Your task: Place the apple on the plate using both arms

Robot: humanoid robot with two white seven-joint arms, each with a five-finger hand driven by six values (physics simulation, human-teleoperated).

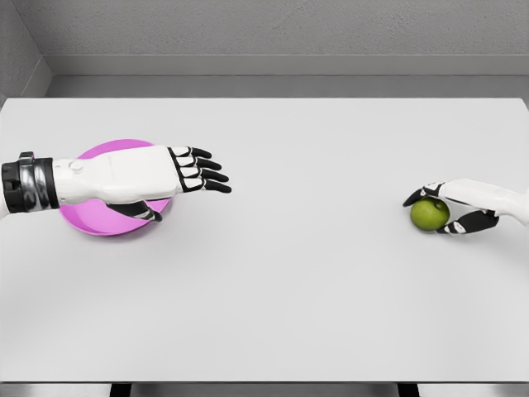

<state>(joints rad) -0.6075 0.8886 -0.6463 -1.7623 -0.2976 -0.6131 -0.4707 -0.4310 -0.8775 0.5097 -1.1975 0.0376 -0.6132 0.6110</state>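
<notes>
Apple [430, 214], green, one: lies on the white table [289, 273], well apart from the plate [103, 222], toward the table's right edge. Likely light, rigid, smooth and prone to roll; best taken across its widest part, thumb opposite the fingers.

Plate, magenta, one: flat on the table, partly covered by the left forearm.

Right hand [450, 207], one: curled round the apple, fingers over the top and thumb below, apparently gripping.

Left hand [186, 174], one: hovers over the plate, fingers extended past its right edge and loosely spread, holding nothing.
</notes>
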